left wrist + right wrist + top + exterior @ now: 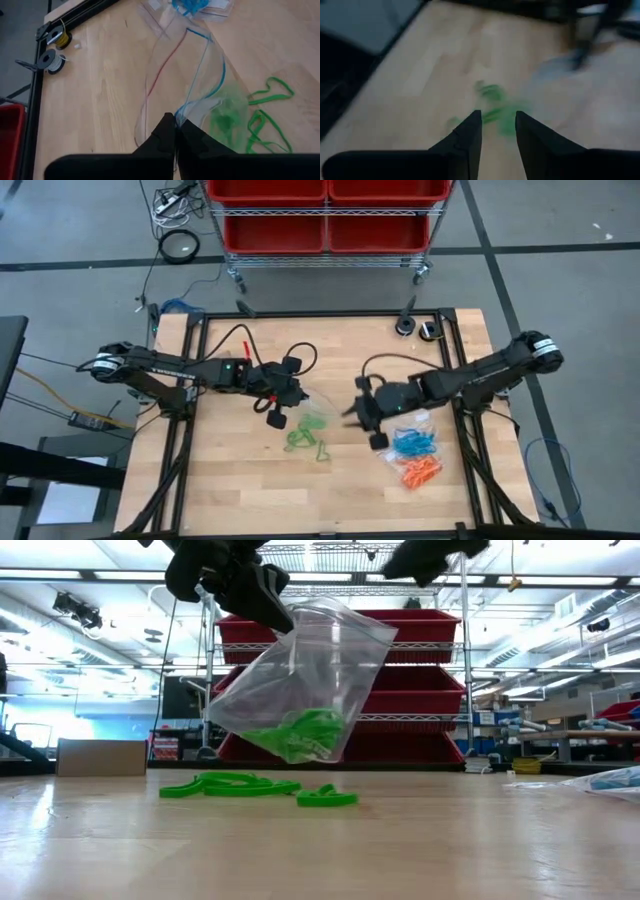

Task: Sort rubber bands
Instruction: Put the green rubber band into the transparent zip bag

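Note:
A clear zip bag point(300, 680) with green rubber bands point(300, 735) in its lower corner hangs above the middle of the table, and my left gripper point(293, 394) is shut on it. More green bands point(232, 784) point(305, 440) lie loose on the wood beneath it. Just right of the bag my right gripper point(358, 412) hovers open above the table, nothing between its fingers point(470, 132). Blue bands point(412, 442) and orange bands point(420, 472) lie on clear bags near the table's right side. My left gripper pinches the bag's zip-strip rim point(184, 114) at the open mouth between its two shut fingers point(165, 132), coming from the table's left and slanting down. The bag hangs tilted below the fingers, lifted clear of the table, its mouth gaping and its wall slack.
Two wire spools point(405, 326) point(428, 330) sit at the table's far right corner. Black frame rails point(190, 430) run along the left and right sides. A rack with red bins point(325, 215) stands beyond the far edge. Bare wood lies toward the near edge.

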